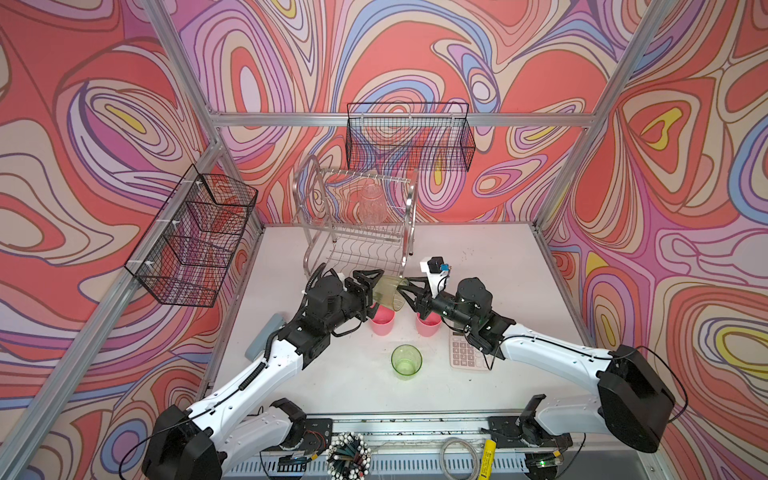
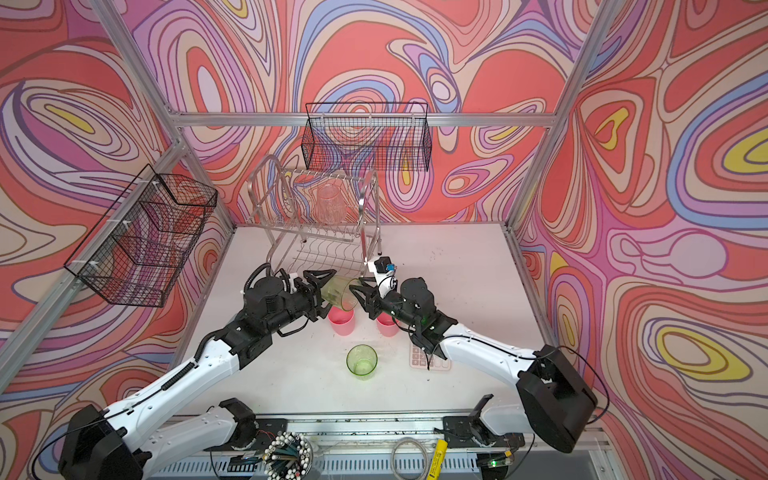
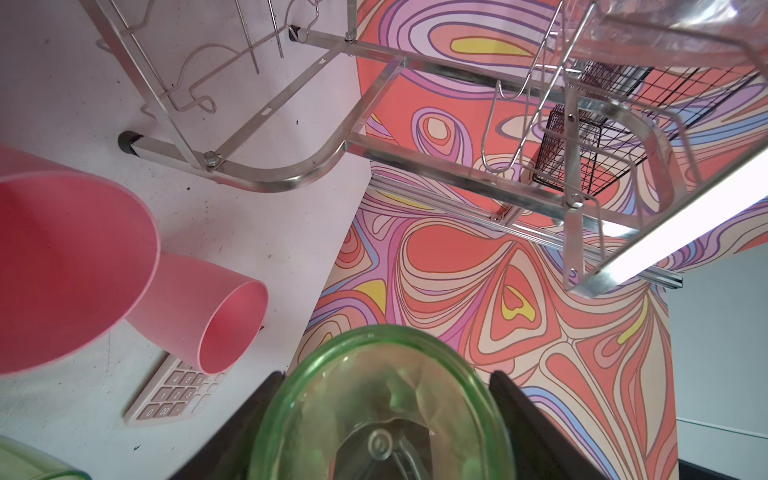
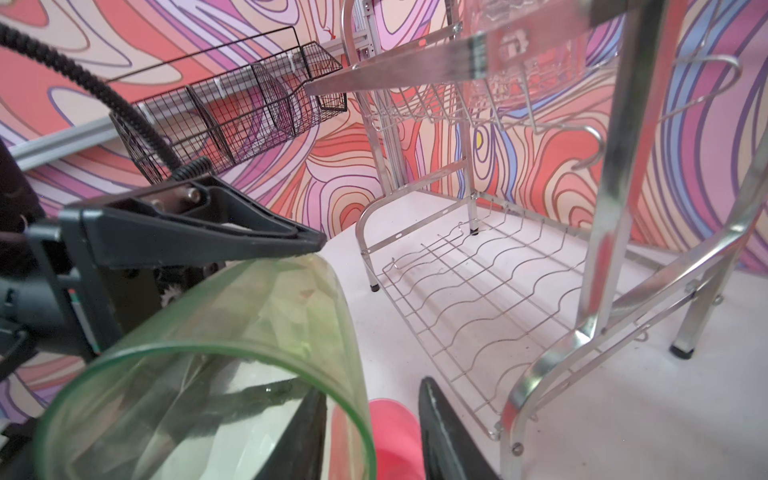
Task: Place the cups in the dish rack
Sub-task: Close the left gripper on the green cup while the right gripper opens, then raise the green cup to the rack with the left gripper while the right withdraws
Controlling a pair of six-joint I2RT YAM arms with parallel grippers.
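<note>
Green see-thru cup (image 1: 390, 295) hangs on its side over surface (image 1: 478, 257) centre, just in front of dish rack (image 1: 410, 216), in both top views: left pincer (image 1: 376, 293) clamps its base end, right pincer (image 1: 405, 291) sits at its rim. Ribbed clear cup (image 1: 371, 203) on rack's upper tier; another green cup (image 1: 406, 360) stands nearer front edge. Left wrist: base wedged btwn both fingers (image 3: 528, 428). Right wrist: pincer released, one finger (image 4: 440, 428) outside rim, other inside, wall unpinched.
</note>
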